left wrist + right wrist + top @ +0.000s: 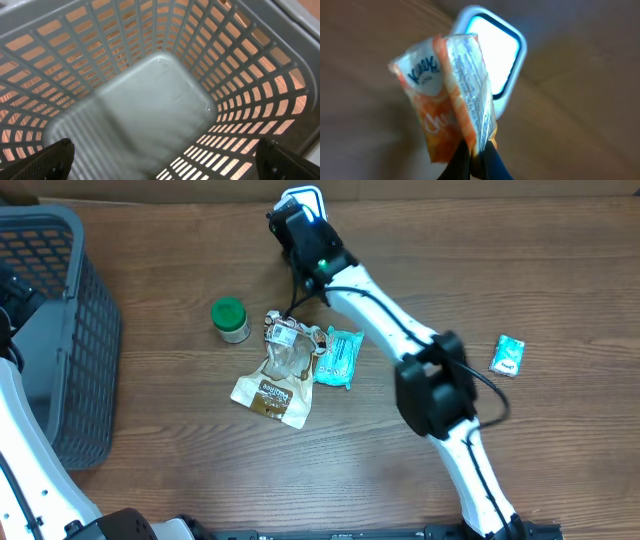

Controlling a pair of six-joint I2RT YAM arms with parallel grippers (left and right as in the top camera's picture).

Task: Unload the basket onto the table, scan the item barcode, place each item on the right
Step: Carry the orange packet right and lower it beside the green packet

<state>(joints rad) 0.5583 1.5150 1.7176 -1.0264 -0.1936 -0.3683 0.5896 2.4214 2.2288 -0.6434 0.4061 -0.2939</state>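
Orange tissue pack is pinched at one edge in your right claw, jaws squeezed tight on it, top middle of the overhead frame, right over the scanner. I'd turn the printed side flat to that lit window; can't spot the barcode itself. Left claw hangs wide open, empty, over the basket.
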